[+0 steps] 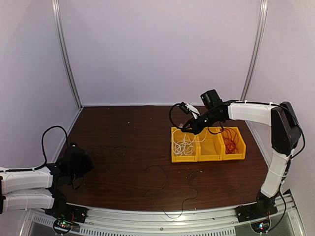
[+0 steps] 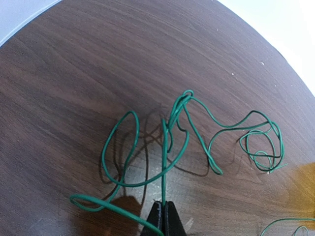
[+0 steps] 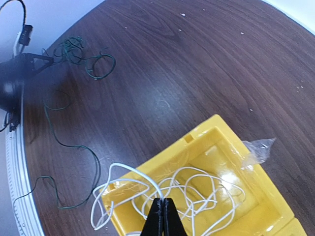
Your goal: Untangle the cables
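Closest to the lens on the left wrist cam is the left hand [image 2: 165, 216], fingers pinched tight on a thin green cable [image 2: 164, 162]. It runs straight up out of the tips, then loops and kinks over the dark brown wooden worktop [image 2: 74, 73] just ahead. From overhead it looks darker and sprawls from that hand along the front of the worktop toward the middle.

Over on the other side, the right hand [image 3: 164, 216] is clamped on a strand of the thin white cables [image 1: 183, 145], sitting above the rim of the leftmost yellow plastic bin [image 3: 224, 129]. Most of that white bunch lies inside the bin, with a couple of loops spilling over its edge. Thin red cables [image 1: 230, 141] are piled in the rightmost yellow bin [image 1: 233, 156], well apart from the left hand.
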Controlling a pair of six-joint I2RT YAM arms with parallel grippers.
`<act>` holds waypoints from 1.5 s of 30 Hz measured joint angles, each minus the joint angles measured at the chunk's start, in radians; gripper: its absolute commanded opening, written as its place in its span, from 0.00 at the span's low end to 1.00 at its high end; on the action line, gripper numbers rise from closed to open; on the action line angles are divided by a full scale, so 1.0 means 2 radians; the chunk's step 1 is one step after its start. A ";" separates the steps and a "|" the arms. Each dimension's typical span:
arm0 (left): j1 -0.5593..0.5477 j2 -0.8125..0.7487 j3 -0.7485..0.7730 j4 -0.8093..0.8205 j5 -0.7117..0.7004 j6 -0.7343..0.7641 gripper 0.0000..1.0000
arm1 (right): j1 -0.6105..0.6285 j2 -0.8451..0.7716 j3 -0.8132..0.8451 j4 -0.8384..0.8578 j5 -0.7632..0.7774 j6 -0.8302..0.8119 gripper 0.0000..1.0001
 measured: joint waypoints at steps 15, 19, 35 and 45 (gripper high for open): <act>0.000 0.016 -0.005 0.011 0.001 0.000 0.00 | 0.056 0.047 0.006 -0.056 0.195 -0.048 0.11; 0.000 0.016 -0.005 0.011 0.001 0.000 0.00 | 0.060 0.046 0.020 -0.080 0.214 -0.052 0.31; 0.000 0.014 0.018 0.029 0.050 0.078 0.00 | 0.059 -0.100 0.074 -0.120 0.204 -0.050 0.49; -0.030 0.040 0.052 0.076 0.163 0.145 0.00 | 0.109 -0.068 0.038 -0.115 0.146 -0.082 0.57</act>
